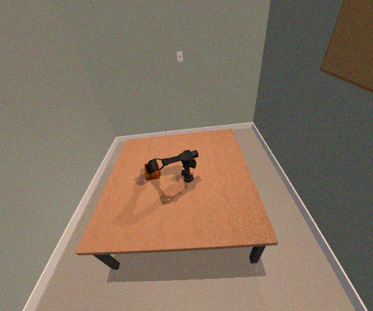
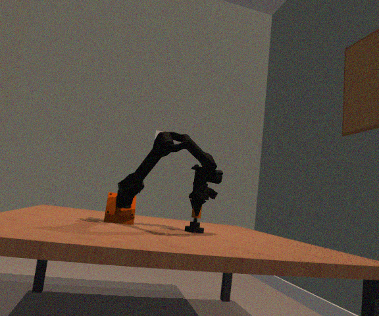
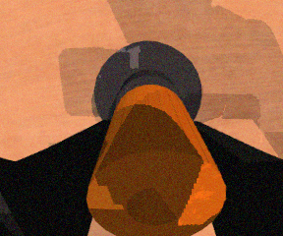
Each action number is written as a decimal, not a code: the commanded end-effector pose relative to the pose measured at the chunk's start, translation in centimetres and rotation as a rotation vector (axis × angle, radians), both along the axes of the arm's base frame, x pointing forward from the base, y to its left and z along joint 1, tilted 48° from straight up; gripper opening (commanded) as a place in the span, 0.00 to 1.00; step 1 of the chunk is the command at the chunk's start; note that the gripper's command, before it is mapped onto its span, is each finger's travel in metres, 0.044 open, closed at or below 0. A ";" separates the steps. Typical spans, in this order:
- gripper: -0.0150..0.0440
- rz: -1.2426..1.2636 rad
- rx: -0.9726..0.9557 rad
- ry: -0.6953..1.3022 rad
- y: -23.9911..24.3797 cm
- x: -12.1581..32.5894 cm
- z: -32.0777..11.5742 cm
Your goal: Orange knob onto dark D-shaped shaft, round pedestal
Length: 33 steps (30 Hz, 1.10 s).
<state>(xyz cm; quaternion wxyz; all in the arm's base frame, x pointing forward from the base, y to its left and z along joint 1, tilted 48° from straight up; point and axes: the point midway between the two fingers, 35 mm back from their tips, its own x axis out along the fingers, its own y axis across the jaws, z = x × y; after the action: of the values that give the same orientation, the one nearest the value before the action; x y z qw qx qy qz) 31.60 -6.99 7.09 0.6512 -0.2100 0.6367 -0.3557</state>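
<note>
My gripper (image 2: 197, 211) (image 3: 150, 129) points down and is shut on the orange knob (image 2: 196, 212) (image 3: 151, 143). The knob is upright over the dark round pedestal (image 1: 188, 179) (image 2: 188, 229) (image 3: 112, 69), its lower end at about the top of the dark shaft (image 2: 195, 220). A short stretch of shaft shows between knob and pedestal in the exterior view, so the knob is above the pedestal. In the wrist view the knob hides the shaft. Whether the shaft's tip is inside the hole, and where the flat sides face, I cannot tell.
The arm's orange base (image 1: 152, 173) (image 2: 118, 217) stands on the wooden table (image 1: 186, 224) (image 2: 268, 248), left of the pedestal in the top and exterior views. The arm arches over from the base to the pedestal. Its shadows fall on the table.
</note>
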 end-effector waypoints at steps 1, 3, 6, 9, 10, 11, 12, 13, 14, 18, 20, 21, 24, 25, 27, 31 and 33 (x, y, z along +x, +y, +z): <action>0.25 0.005 -0.005 -0.004 -0.1 0.1 -0.1; 0.25 0.005 -0.005 -0.004 -0.2 0.0 -0.2; 0.25 0.005 -0.005 -0.004 -0.2 0.0 -0.1; 0.25 0.005 -0.005 -0.004 -0.1 0.0 -0.1; 0.25 0.005 -0.005 -0.004 0.0 0.0 0.0; 0.25 0.005 -0.005 -0.004 0.1 0.0 0.0; 0.25 0.005 -0.005 -0.004 0.2 0.0 0.0; 0.25 0.005 -0.005 -0.003 0.2 -0.1 0.1; 0.25 0.005 -0.005 -0.003 0.3 -0.1 0.1; 0.25 0.063 0.001 0.059 0.3 -0.2 0.1; 0.25 0.119 0.006 0.119 0.4 -0.2 0.0; 0.25 0.140 0.008 0.142 0.4 -0.3 -0.1; 0.25 0.147 0.008 0.150 0.4 -0.3 -0.2; 0.25 0.147 0.008 0.150 0.4 -0.3 -0.2; 0.25 0.147 0.008 0.150 0.3 -0.2 -0.2; 0.25 0.147 0.008 0.150 0.3 -0.1 -0.2; 0.25 0.147 0.008 0.150 0.2 -0.1 -0.1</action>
<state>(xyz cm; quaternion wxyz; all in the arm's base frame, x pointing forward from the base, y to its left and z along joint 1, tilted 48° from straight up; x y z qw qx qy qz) 31.31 -6.87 6.90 0.6255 -0.2773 0.6686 -0.2912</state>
